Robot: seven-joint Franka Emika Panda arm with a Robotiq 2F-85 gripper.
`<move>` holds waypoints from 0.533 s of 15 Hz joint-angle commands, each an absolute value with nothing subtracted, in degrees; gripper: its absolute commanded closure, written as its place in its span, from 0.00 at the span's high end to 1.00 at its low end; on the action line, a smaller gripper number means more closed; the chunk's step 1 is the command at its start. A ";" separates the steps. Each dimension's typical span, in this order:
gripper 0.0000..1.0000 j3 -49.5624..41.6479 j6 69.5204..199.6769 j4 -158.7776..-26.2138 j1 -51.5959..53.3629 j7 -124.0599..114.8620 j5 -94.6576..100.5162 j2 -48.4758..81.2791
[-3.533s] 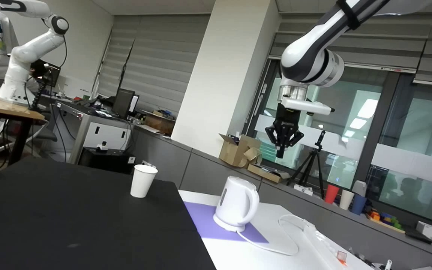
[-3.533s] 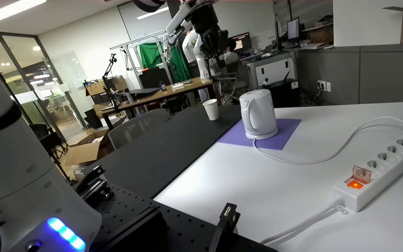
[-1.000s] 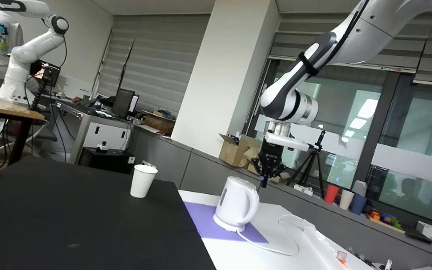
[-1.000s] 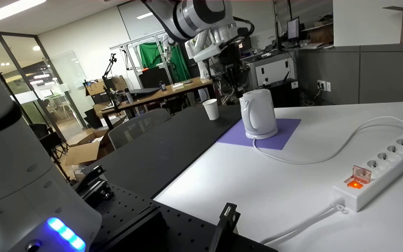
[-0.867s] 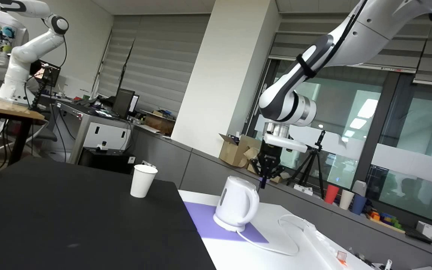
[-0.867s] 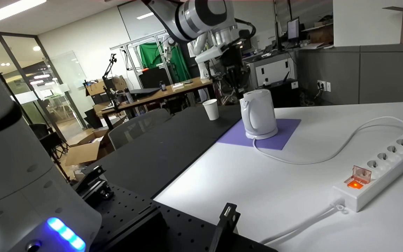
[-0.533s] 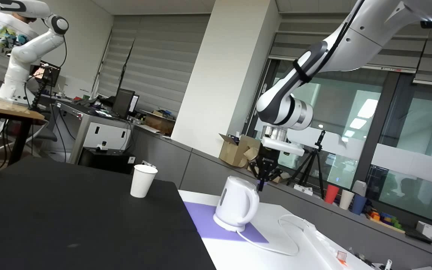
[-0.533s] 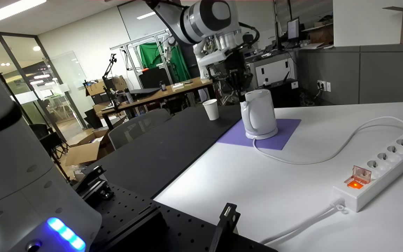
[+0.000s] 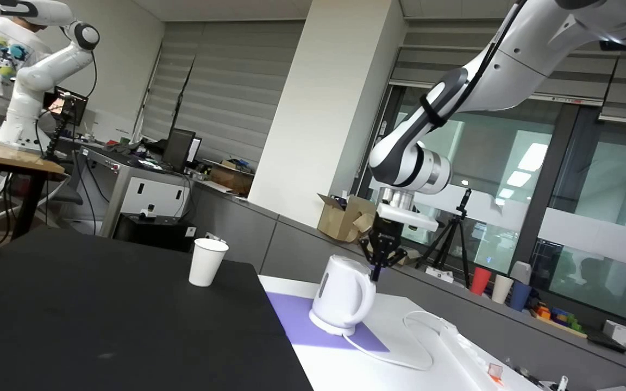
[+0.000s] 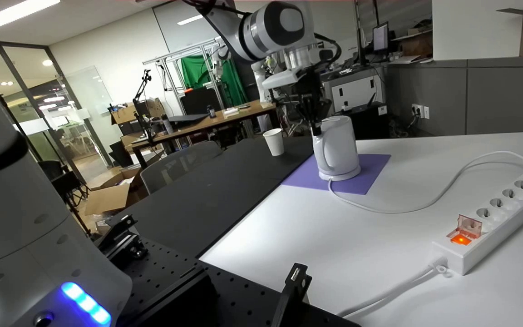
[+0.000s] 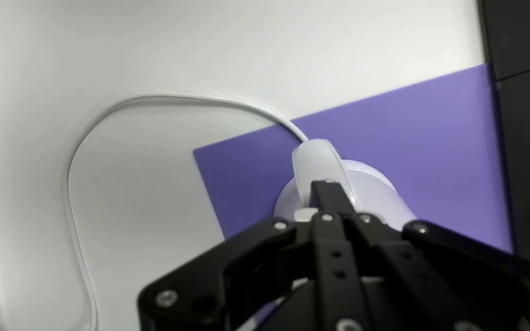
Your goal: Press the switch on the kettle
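Observation:
The white kettle [image 9: 337, 298] stands upright on a purple mat, and it also shows in an exterior view [image 10: 339, 152]. Its loop handle [image 11: 318, 161] points up the picture in the wrist view. My black gripper [image 11: 328, 186] is shut with nothing between its fingertips. It points down over the top of the handle. In both exterior views the fingertips [image 9: 375, 275] [image 10: 316, 130] are at the handle's upper end, by the lid. I cannot tell for sure whether they touch it. The switch cannot be made out; the fingers cover the handle's top.
The purple mat [image 11: 430, 138] lies on the white table beside a black table [image 10: 207, 195]. A white cord [image 10: 393, 211] runs from the kettle base to a power strip [image 10: 493, 240] with a lit orange switch. A white paper cup [image 9: 207, 263] stands on the black table.
My gripper has come down from high above the table to the top of the kettle's handle, staying shut. In the last half second it moved slightly lower and closer. The kettle has not moved.

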State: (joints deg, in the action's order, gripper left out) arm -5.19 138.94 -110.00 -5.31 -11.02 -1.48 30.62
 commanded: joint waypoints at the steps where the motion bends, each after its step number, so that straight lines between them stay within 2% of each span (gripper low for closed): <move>1: 0.00 -5.27 139.85 -108.74 -5.75 -9.82 -2.78 31.09; 8: 0.00 -5.11 143.85 -109.58 -6.27 -8.69 -3.70 30.85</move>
